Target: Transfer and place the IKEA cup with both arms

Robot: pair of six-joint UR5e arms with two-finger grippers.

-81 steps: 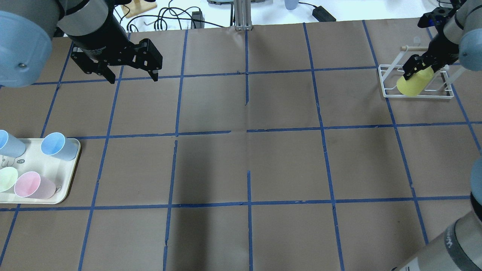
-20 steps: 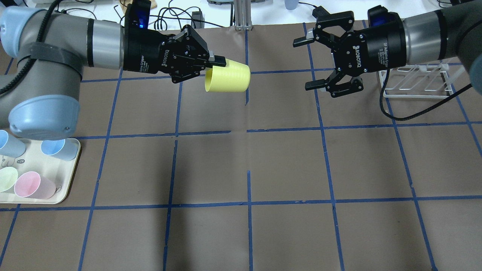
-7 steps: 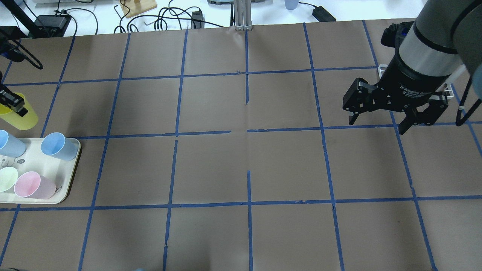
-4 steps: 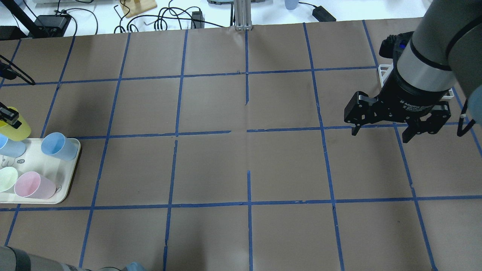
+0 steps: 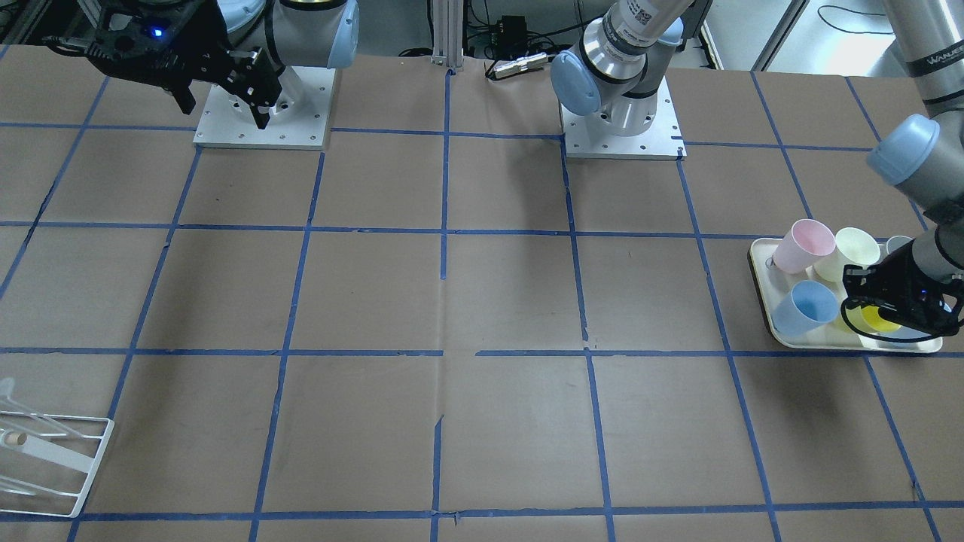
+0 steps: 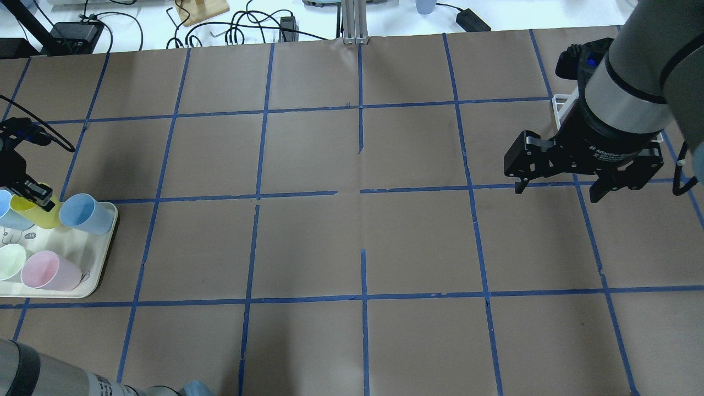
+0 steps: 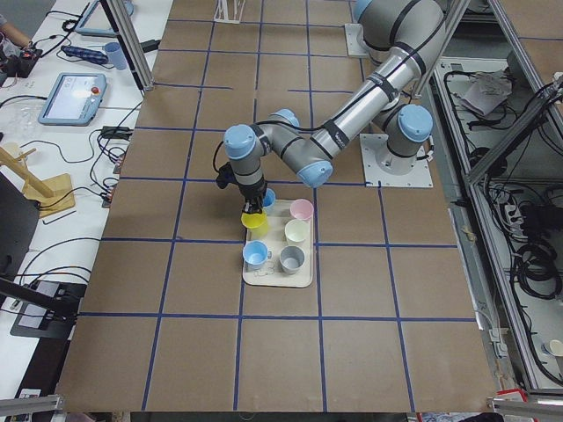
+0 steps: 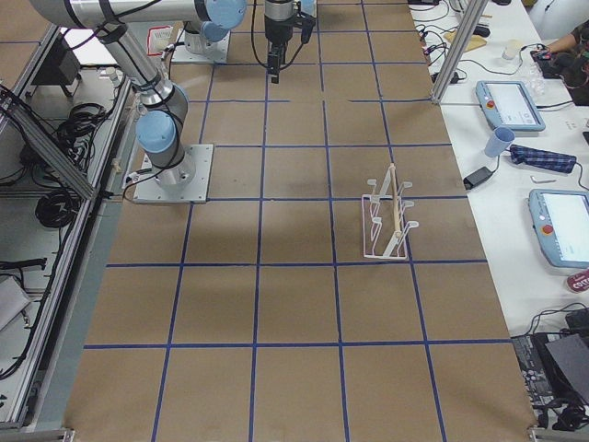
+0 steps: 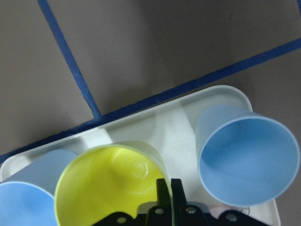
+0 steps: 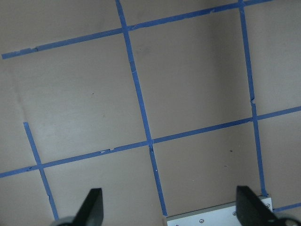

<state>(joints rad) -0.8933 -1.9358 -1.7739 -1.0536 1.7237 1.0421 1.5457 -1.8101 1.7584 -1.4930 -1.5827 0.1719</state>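
From the left wrist camera, the left gripper (image 9: 169, 188) is pinching the cup (image 9: 108, 188) by its rim, with its fingers pressed together on the wall at the near side. The cup's mouth faces up. It now hangs in the gap between 2 blue cups (image 9: 247, 162), inside the far edge of the tray (image 9: 225, 92).

That is the change. 1.0 s ago the cup was beyond the tray over bare table, and 0.6 s ago it was only reaching the tray's far rim. In the overhead view the cup (image 6: 33, 212) has come in and down between the blue cups (image 6: 85, 213). Whether its base already touches the tray (image 6: 104, 264) I cannot tell.

The hand-over is finished, so only the release and a straight lift out remain. The neighbours are very close, so a sideways exit could knock one over.

Farther across the table, the right gripper (image 6: 556, 193) is spread wide and empty. It has drifted slightly nearer in the last second and hangs over open table. Its own camera shows only taped squares between the fingers (image 10: 91, 207).

Behind it, at the far end, stands the rack (image 6: 561, 104), which holds no cup.
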